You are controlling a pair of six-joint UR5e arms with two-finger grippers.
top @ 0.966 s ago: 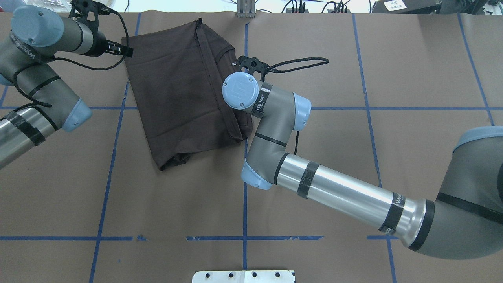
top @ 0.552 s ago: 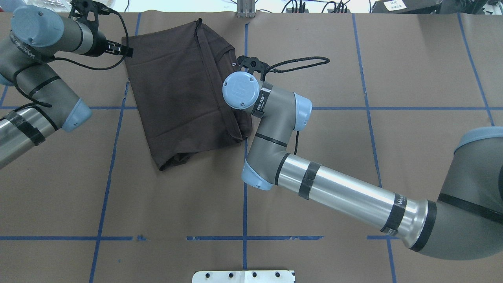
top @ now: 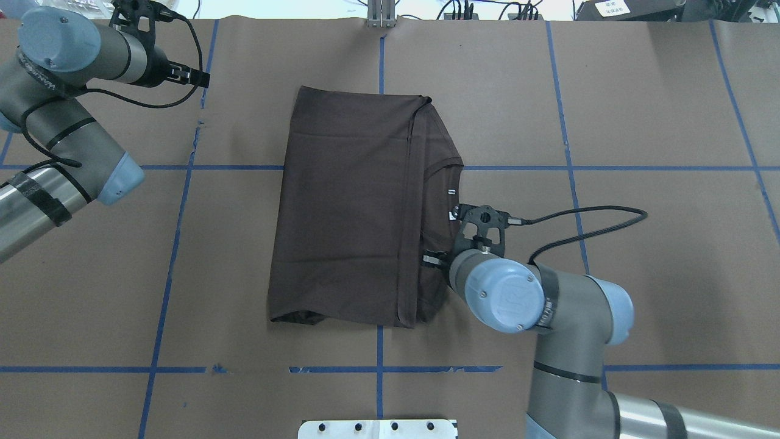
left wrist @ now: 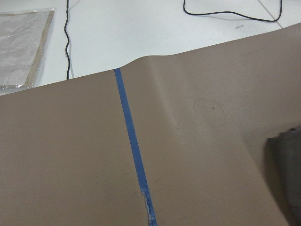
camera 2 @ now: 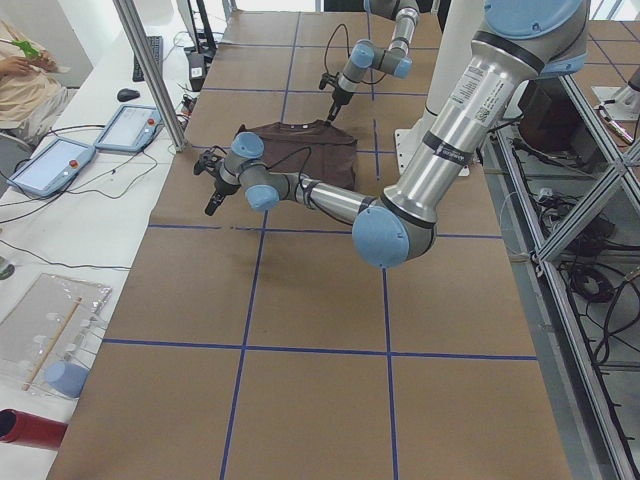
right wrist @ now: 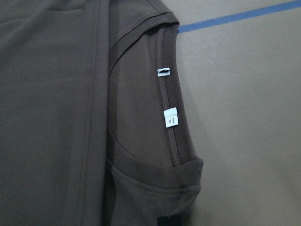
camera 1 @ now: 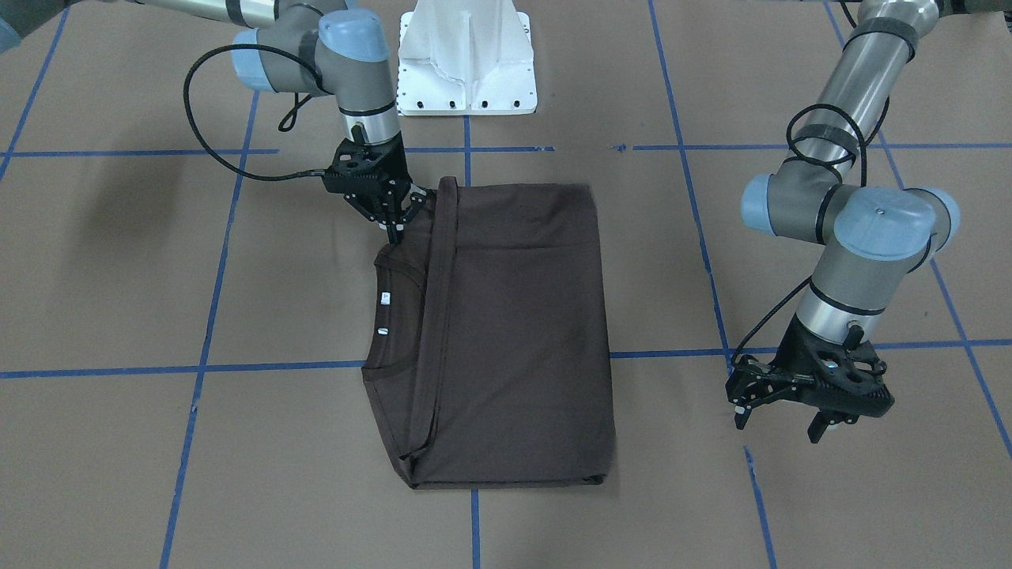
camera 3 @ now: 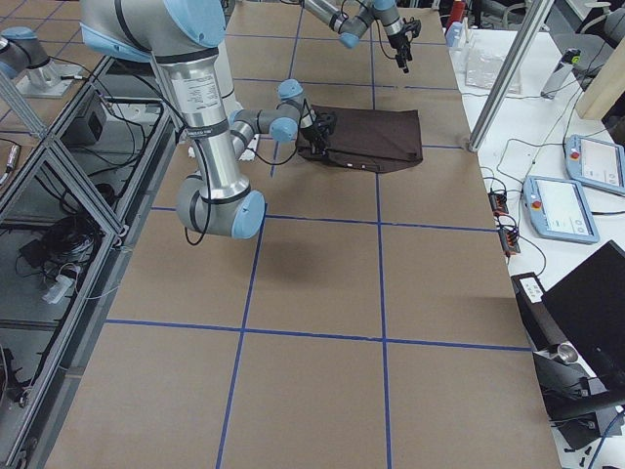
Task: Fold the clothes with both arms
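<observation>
T-shirt [top: 347, 207]: lay folded into a rectangle at the centre of the desk [top: 640, 274], with collar [right wrist: 178, 141] and white neck tags [right wrist: 170, 116] exposed on the robot's right side.
Right gripper [camera 1: 393, 227]: jaws narrowed, pinching the T-shirt's edge beside the collar.
Left gripper [camera 1: 779, 419]: jaws wide, holding nothing, above the desk, well apart from the T-shirt.

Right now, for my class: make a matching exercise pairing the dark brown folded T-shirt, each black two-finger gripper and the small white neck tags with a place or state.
1 dark brown T-shirt
2 left gripper
3 right gripper
4 white neck tags

A open, over the bare table
B shut on the shirt's collar-side edge
C on the ribbed collar
D folded, lying flat

Pairs: 1-D, 2-A, 3-B, 4-C
</observation>
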